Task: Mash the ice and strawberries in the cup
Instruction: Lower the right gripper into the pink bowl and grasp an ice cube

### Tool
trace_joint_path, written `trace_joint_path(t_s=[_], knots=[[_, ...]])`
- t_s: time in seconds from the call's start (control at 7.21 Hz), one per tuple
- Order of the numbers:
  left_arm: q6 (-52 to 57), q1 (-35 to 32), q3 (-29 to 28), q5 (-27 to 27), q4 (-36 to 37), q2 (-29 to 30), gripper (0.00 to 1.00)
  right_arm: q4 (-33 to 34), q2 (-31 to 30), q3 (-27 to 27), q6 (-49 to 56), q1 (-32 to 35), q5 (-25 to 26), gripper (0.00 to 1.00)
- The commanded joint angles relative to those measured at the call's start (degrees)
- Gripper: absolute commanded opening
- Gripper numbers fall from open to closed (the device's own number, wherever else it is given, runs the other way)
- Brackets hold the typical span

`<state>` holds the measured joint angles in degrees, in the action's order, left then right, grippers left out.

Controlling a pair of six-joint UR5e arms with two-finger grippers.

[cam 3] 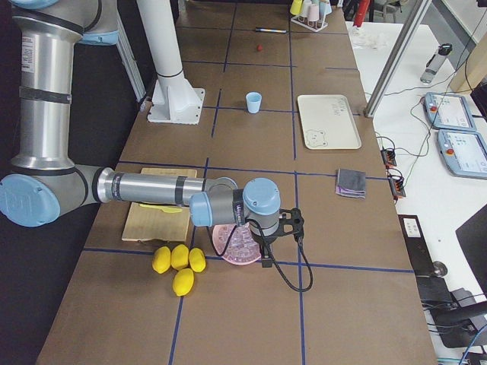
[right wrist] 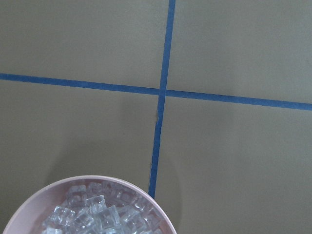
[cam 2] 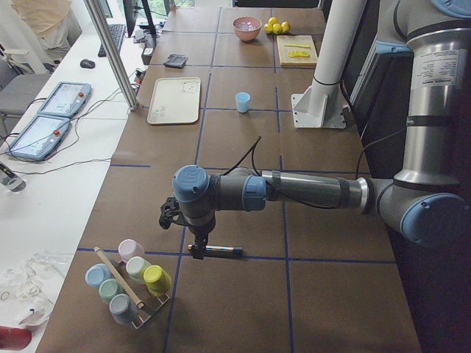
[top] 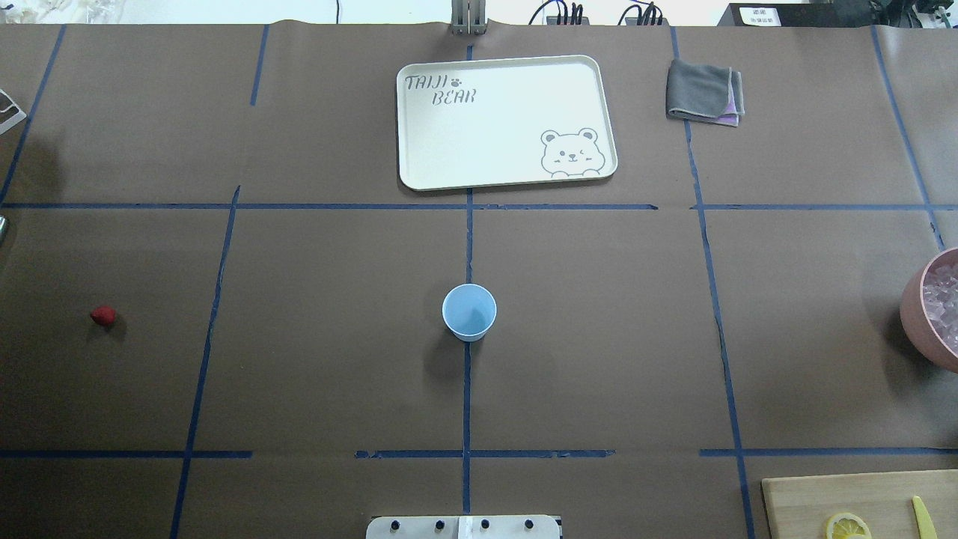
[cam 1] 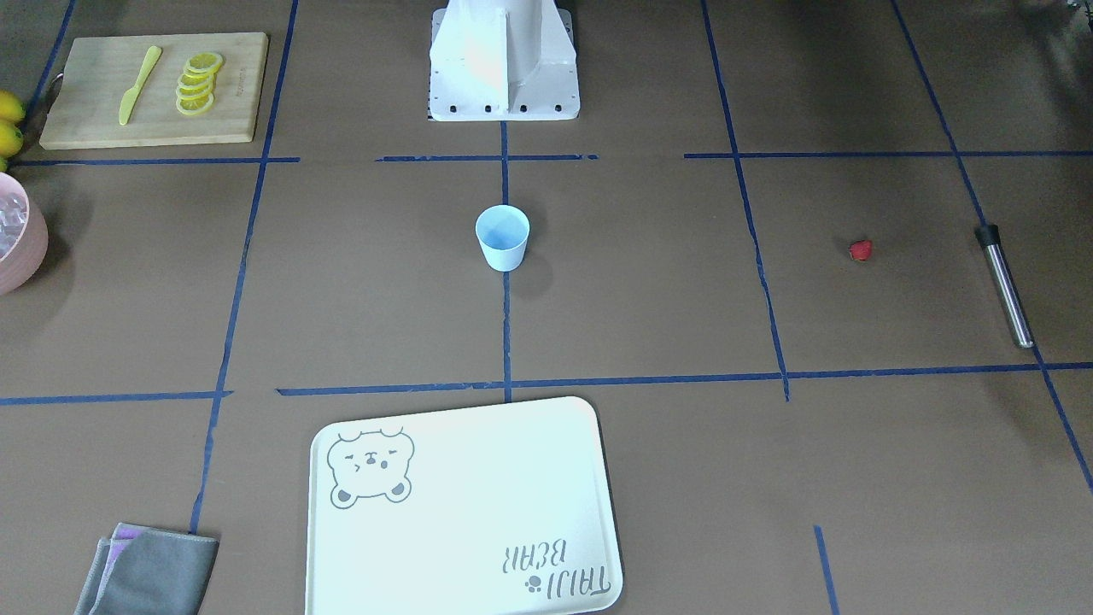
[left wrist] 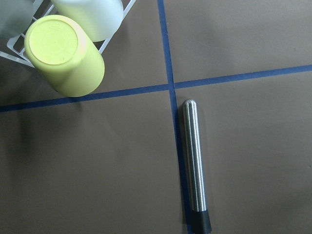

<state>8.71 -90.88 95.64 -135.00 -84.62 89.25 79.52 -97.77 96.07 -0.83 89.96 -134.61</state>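
I'm finding nothing done yet; the small light-blue plastic cup point(top: 469, 312) is standing empty, well apart from both pairs; clear ice chunks point(right wrist: 97, 217) are waiting in the pink bowl point(top: 917, 322) beneath my right fingers point(cam 3: 266, 257); the small red strawberry point(top: 103, 315) is lying away from my left fingers point(cam 2: 197, 248); whether either pair is spread I cannot tell.

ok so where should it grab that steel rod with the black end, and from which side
Take the steel rod around mid-shaft, coming straight down from above and closing across its narrow width. It lies flat on the table, so only its top and long sides are free; the middle likely balances it best.
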Motion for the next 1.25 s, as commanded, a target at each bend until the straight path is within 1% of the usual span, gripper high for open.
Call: trace_joint_path(t_s=[0.0, 0.28, 0.42, 0.55, 0.69, 0.83, 0.97, 1.11], knots=[[-0.1, 0.0, 0.0, 0.0, 0.1, -0.2, 1.0, -2.2, -0.3, 0.5, -0.5, -1.9, 0.0, 0.99], [-0.2, 0.0, -0.1, 0.0, 0.0, -0.1, 1.0, -8.1, -1.8, 0.6, -0.4, -6.3, 0.2, 0.99], [-0.3, 0.0, -0.2, 0.0, 0.0, -0.2, 1.0, -11.7, -3.7, 0.5, -0.6, -7.9, 0.6, 0.99], [-0.3, 0.0, -0.4, -0.1, 0.0, -0.1, 1.0, -13.7, -4.9, 0.5, -3.3, -9.3, 0.8, 0.99], [-0.3, 0.0, -0.5, -0.1, -0.1, -0.1, 1.0, -15.8, -5.8, 0.4, -5.3, -11.3, 2.1, 0.98], [-0.3, 0.0, -0.6, -0.1, -0.1, -0.1, 1.0, -15.9, -6.4, 0.4, -5.4, -12.3, 3.1, 0.97], [-0.3, 0.1, -0.6, -0.1, -0.2, -0.1, 1.0, -15.9, -6.9, 0.3, -5.4, -13.0, 3.2, 0.92], [-0.3, 0.1, -0.7, -0.1, -0.2, -0.1, 1.0, -15.9, -7.1, 0.2, -5.3, -13.8, 3.2, 0.9]])
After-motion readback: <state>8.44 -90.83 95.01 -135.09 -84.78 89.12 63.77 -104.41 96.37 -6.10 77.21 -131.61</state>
